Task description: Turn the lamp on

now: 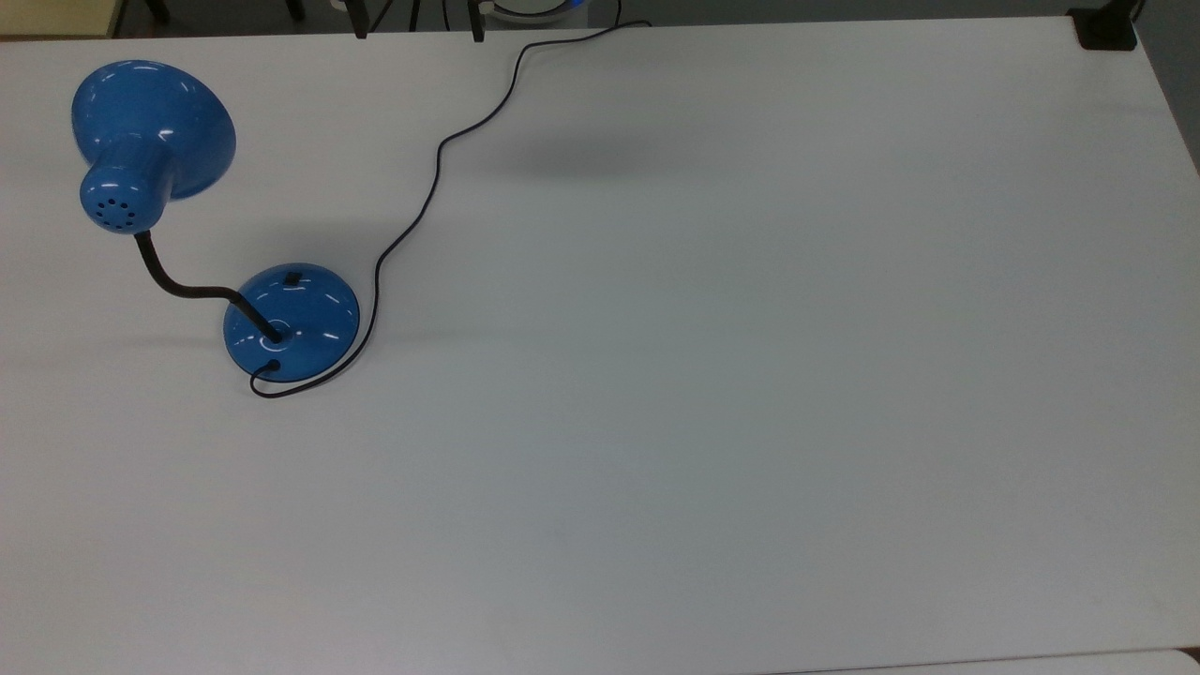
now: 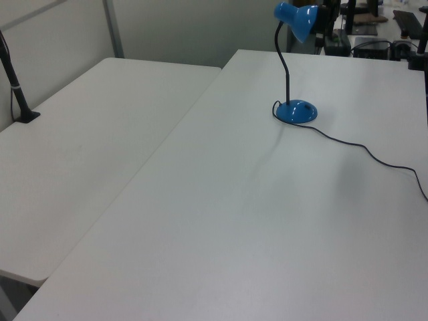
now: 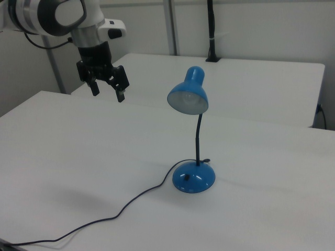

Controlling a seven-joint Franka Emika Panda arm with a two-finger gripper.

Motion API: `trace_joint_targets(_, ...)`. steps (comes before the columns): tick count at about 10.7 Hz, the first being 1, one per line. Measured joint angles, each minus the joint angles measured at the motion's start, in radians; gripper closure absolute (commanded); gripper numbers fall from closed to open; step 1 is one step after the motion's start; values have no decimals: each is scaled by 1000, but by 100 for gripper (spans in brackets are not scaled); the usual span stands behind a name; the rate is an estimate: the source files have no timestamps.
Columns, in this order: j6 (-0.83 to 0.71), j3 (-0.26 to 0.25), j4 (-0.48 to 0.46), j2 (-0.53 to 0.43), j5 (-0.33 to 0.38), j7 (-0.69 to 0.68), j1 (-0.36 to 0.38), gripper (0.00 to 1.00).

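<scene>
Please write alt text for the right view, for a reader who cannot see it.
A blue lamp, unlit, stands on a white table, its cord trailing toward the right view's lower left. The end effector hangs open above the table, apart from the lamp.

The blue desk lamp with cone shade and domed round base [image 1: 291,322] has a hard, glossy enamel-like finish, with bright highlights on the shade and base; its black bendy neck [image 3: 198,137] looks matt, and its thin black cord [image 1: 427,202] has a smooth, dull sheath. The broad white table top [image 1: 750,375] looks smooth and matt with a faint soft sheen. My black two-finger gripper [image 3: 107,90] looks like matt dark plastic or metal, under a glossy white arm shell [image 3: 91,21].
</scene>
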Motion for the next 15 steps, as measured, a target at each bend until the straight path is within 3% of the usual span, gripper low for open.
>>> trace_joint_targets(11, -1, 3, 4, 6, 0, -14, 5, 0)
trace_joint_targets(12, -16, 1, 4, 6, 0, -67, 4, 0)
trace_joint_targets(15, -164, -8, 3, 1, -6, -400, -39, 0)
